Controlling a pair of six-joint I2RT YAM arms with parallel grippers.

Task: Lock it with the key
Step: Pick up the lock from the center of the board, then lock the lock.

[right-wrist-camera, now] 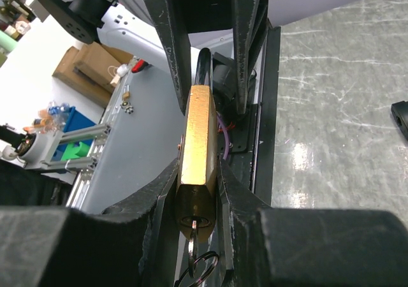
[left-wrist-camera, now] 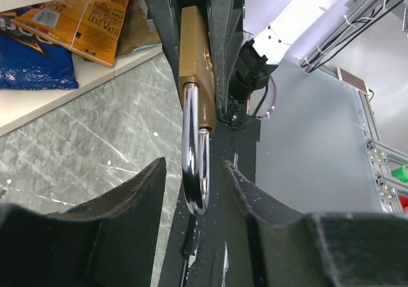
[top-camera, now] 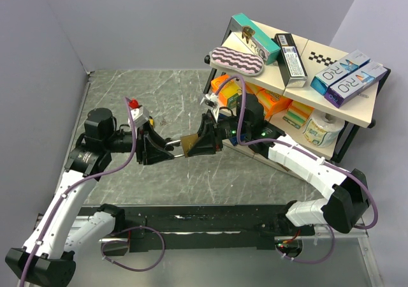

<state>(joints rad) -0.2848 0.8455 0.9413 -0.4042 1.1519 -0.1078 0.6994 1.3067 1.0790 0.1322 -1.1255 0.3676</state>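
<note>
The right end effector point(right-wrist-camera: 199, 172) is clamping the brass padlock point(right-wrist-camera: 196, 134) by its body, holding it above the desk point(top-camera: 159, 95), with the key point(right-wrist-camera: 193, 239) sitting in the keyhole. The left end effector point(left-wrist-camera: 193, 169) is standing partly apart around the steel shackle point(left-wrist-camera: 191, 147), with a gap showing on either side

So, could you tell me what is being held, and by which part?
The right gripper holds the padlock by its brass body; the left gripper holds nothing.

Bare tabletop point(top-camera: 159, 89) lies open leftward and behind; the shelf rack point(top-camera: 357, 111) (fully stocked) crowds the right hand point(top-camera: 194, 143).
</note>
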